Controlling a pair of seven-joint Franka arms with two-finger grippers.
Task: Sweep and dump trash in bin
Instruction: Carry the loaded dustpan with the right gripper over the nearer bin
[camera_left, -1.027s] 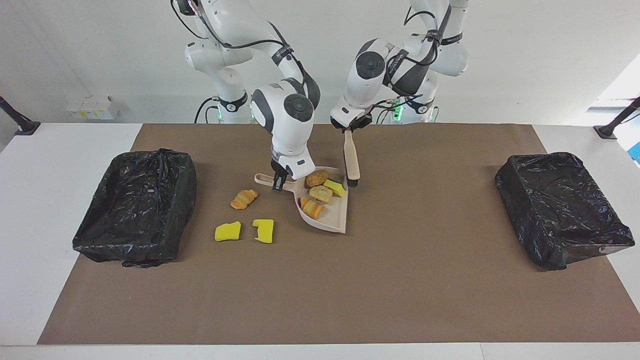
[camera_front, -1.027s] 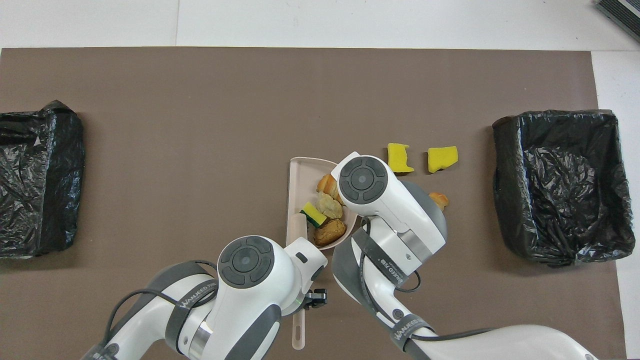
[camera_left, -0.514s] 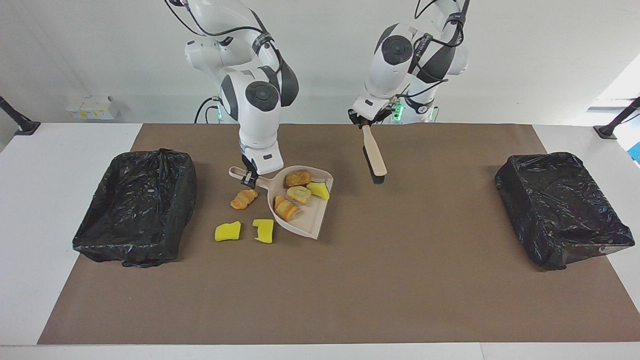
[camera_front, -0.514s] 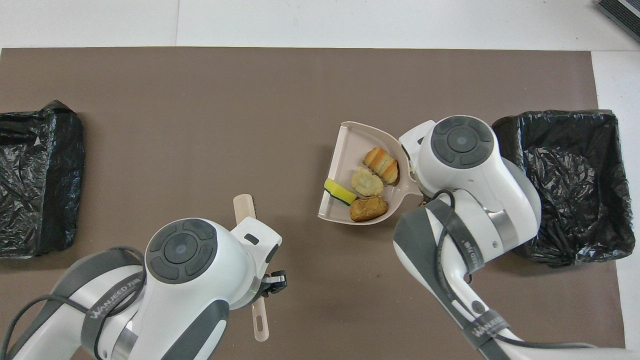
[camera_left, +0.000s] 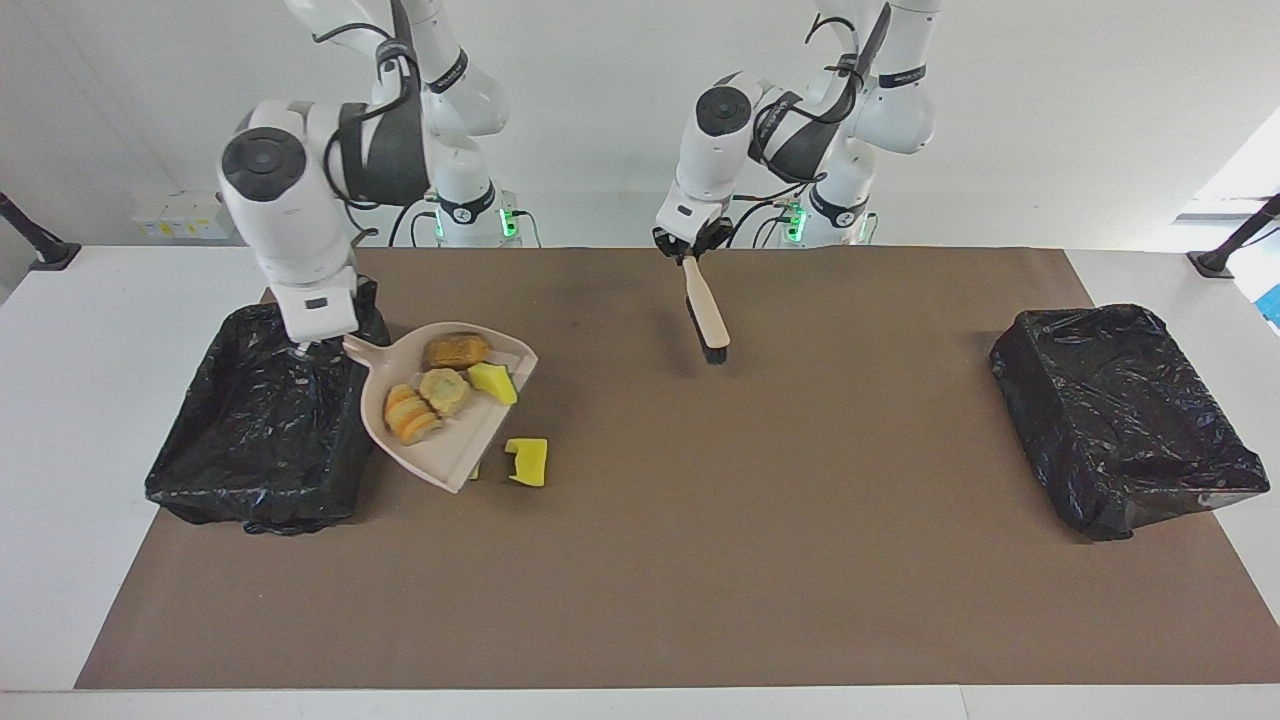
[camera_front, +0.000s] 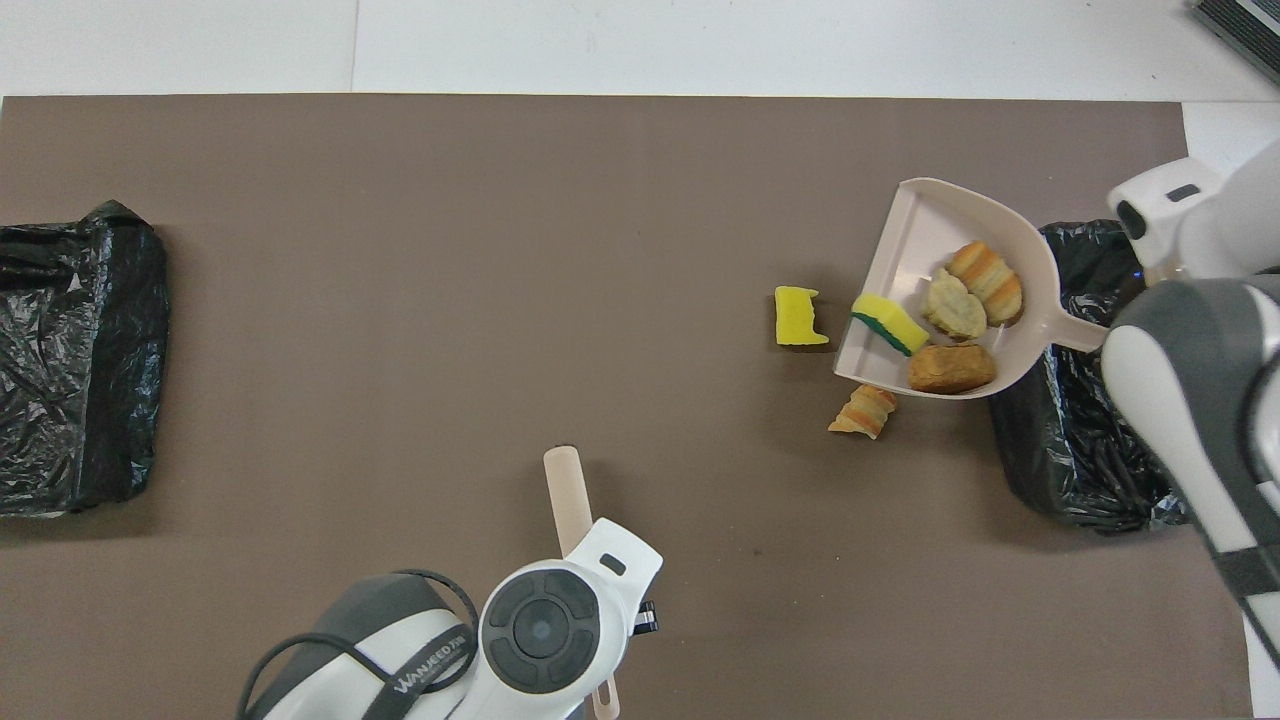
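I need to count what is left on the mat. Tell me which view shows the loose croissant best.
The overhead view: the loose croissant lies in plain sight on the mat beside the raised dustpan. In the facing view the dustpan, held by the right gripper, hides it completely.

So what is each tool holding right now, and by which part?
Right tool: dustpan by its handle. Left tool: brush by its handle end.
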